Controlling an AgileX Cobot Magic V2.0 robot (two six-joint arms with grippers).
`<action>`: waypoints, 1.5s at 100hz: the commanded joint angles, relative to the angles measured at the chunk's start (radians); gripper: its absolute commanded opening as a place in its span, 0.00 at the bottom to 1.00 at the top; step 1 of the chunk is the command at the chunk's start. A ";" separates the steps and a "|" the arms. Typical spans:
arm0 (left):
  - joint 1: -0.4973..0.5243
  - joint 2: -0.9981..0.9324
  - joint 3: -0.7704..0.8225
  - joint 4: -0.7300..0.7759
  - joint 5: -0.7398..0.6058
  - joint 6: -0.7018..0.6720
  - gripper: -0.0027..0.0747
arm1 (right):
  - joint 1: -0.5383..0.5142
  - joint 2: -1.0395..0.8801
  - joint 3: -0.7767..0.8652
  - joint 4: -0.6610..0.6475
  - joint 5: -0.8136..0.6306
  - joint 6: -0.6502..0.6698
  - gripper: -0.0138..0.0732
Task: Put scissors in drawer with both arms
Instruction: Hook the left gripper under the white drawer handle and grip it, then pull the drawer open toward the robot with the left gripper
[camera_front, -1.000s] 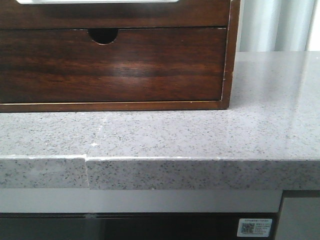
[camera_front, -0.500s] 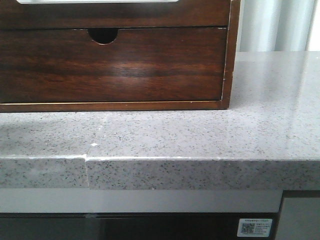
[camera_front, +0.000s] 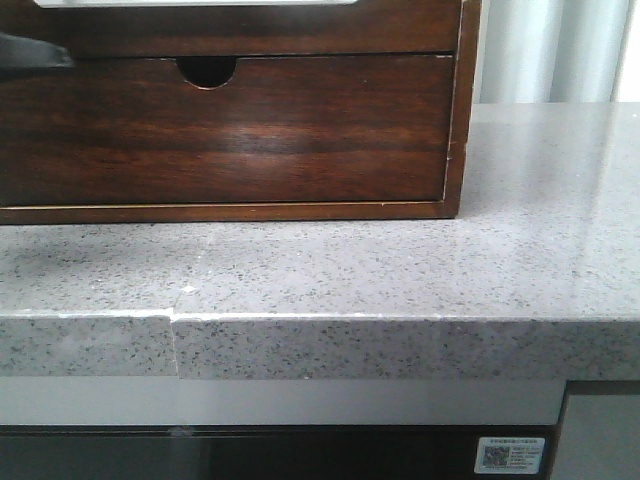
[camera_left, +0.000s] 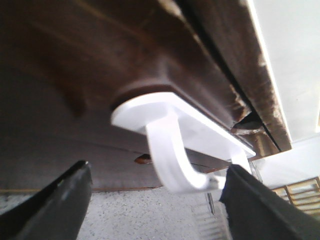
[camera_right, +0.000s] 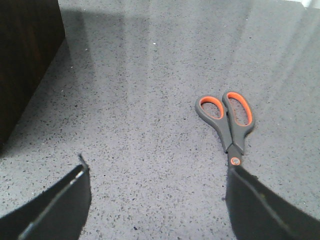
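Wooden cabinet (camera_front: 455, 120): dark reddish-brown, glossy, standing on a grey speckled stone countertop (camera_front: 400, 270).

Lower drawer front (camera_front: 300, 130): closed, with a small half-round finger notch in its top edge.

Drawer (camera_front: 400, 25): directly above the lower front, only its bottom strip in the front view, with the lower edge of its white handle.

White drawer handle: plastic, with a flat base plate stuck to dark wood; seen in the left wrist view, its lower edge also in the front view.

Left gripper (camera_left: 155, 200): jaws wide apart, holding nothing, one dark finger (camera_left: 60, 205) on each side of the handle and clear of it. A dark tip (camera_front: 35, 52) at the left edge of the front view is probably this gripper.

Scissors (camera_right: 227, 122): grey handles with orange-lined loops, lying flat on the countertop, well apart from the cabinet side; the blades pass under one finger.

Right gripper (camera_right: 155, 200): above the countertop, jaws wide apart, empty.
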 joint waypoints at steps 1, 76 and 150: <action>0.001 0.013 -0.058 -0.100 0.092 0.015 0.70 | -0.007 0.002 -0.038 0.003 -0.068 0.000 0.74; 0.003 0.064 -0.098 -0.090 0.179 0.015 0.20 | -0.007 0.002 -0.038 0.003 -0.068 -0.002 0.74; 0.003 -0.338 0.119 0.119 0.215 0.022 0.11 | -0.007 0.002 -0.038 -0.006 -0.068 -0.002 0.74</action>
